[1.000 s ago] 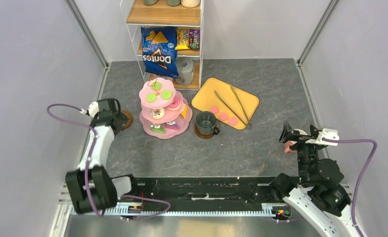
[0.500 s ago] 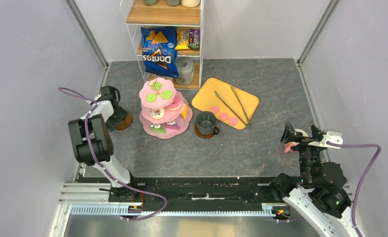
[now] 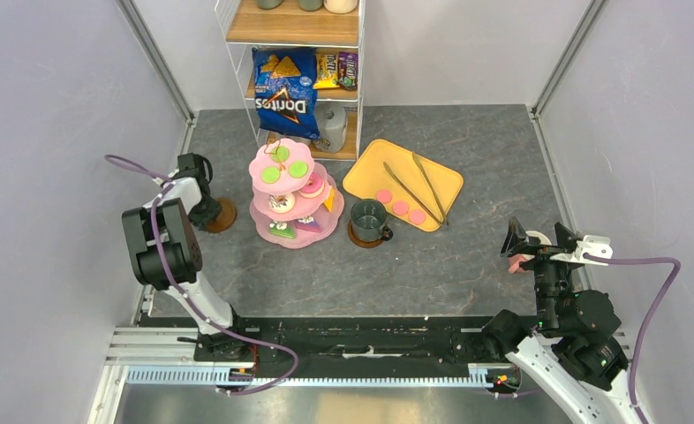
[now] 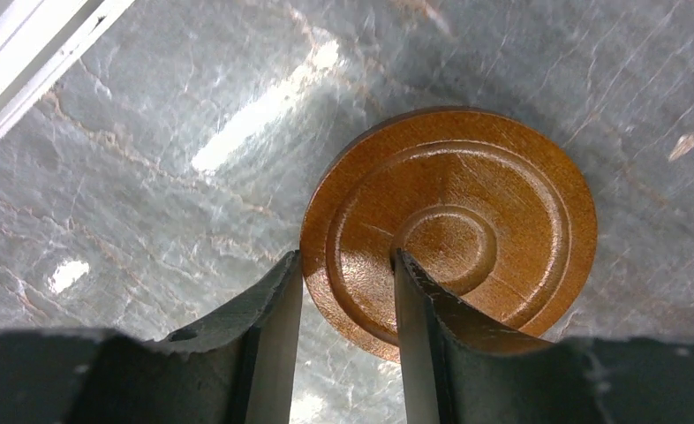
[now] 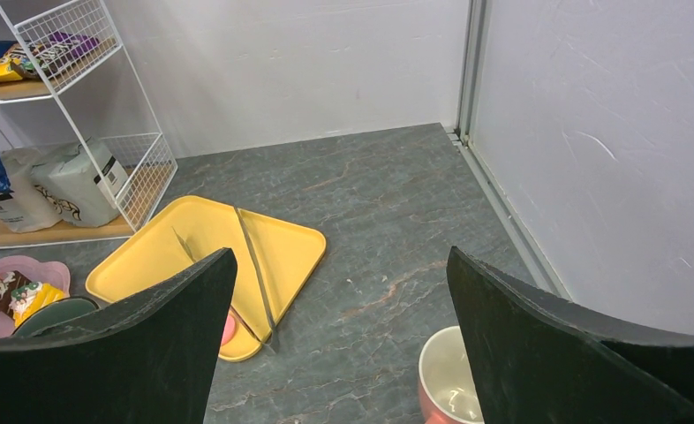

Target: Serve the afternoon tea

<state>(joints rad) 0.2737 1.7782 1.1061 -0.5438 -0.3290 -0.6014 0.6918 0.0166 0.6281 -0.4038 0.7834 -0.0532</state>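
The top camera has the left gripper (image 3: pixel 205 210) lowered at the round brown wooden saucer (image 3: pixel 223 215), just left of the pink three-tier scalloped stand (image 3: pixel 295 196). The contact is hidden there by the wrist. It is laid bare by the left wrist camera: the saucer is seen flat on the grey stone-look table (image 4: pixel 149 177). Its near rim is bracketed by two dark fingers (image 4: pixel 268 344), one outside the edge, one at the central recess. A narrow gap is seen between them. Whether the rim is actually squeezed cannot be told.

Far right of the stand, the right gripper (image 3: pixel 536 240) is held above the table, jaws spread wide. Its own camera catches the pink mug (image 5: pixel 449 389), white inside, just below the right finger. In the top view that mug is mostly covered by the gripper.

Green macarons (image 3: pixel 298 168) are seen on the stand's top tier, toy cake slices (image 3: pixel 282 230) lower down. Just right of the stand, the dark-green mug (image 3: pixel 368 217) is set on a second brown saucer (image 3: pixel 354 237). Beyond it, the yellow tray (image 3: pixel 370 172) is loaded with three pink macarons (image 3: pixel 401 208) and metal tongs (image 3: pixel 418 185). Behind the stand, a blue Doritos bag (image 3: pixel 284 93) is shelved in the white wire rack (image 3: pixel 290 26).
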